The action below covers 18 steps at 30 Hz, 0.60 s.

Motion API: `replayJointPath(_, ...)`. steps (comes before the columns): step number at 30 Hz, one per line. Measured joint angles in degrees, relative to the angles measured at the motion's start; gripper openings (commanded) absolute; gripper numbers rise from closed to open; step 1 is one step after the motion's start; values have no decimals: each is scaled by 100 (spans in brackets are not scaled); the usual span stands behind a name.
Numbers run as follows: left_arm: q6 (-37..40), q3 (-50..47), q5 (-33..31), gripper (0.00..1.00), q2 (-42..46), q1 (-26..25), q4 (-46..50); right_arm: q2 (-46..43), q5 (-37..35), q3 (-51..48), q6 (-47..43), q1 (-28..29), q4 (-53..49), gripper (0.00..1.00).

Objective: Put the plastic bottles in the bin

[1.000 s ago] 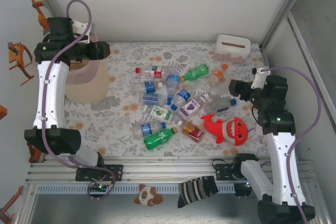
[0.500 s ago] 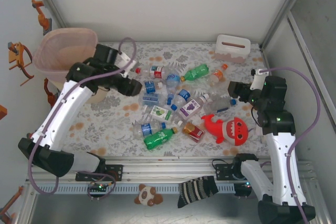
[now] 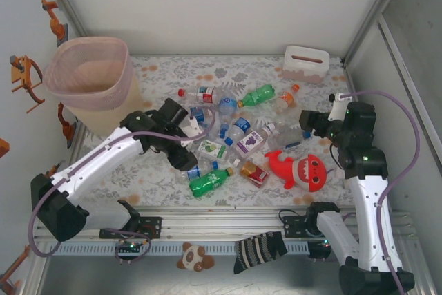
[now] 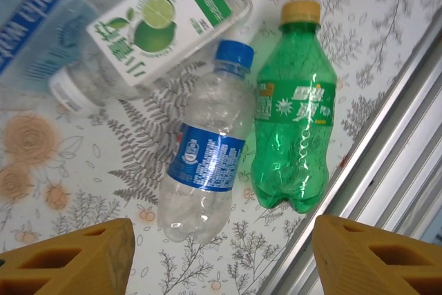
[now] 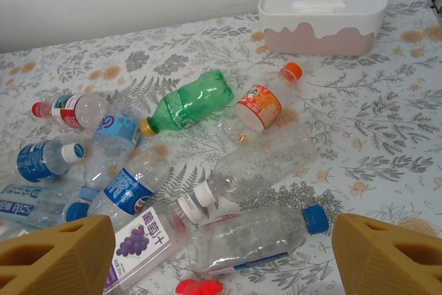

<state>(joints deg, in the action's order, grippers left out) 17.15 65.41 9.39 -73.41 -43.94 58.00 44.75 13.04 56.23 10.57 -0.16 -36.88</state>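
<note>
Left pincer (image 4: pixel 221 260) has swung off the bin (image 3: pixel 128 63), spread over bottles (image 4: pixel 204 164) on floral tablecloth (image 4: pixel 41 153).

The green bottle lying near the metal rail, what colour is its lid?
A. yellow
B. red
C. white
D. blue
A: in the left wrist view the green bottle has a yellow cap; the blue cap belongs to the clear bottle lying beside it.

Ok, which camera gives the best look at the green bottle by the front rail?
Left wrist: the green bottle lies whole and close up, yellow cap and label clear. Top external shows it small and distant.
</note>
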Motion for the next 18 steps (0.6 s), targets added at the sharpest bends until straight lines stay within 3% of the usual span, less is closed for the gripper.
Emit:
replayJointPath(6,365,-448,-245,69,-160,-136,-284,0,0,-7,-11,4,-22,81)
replayJointPath(18,564,-588,-597,70,-1298,-188,-778,-94,-22,-17,-120,4,-59,81)
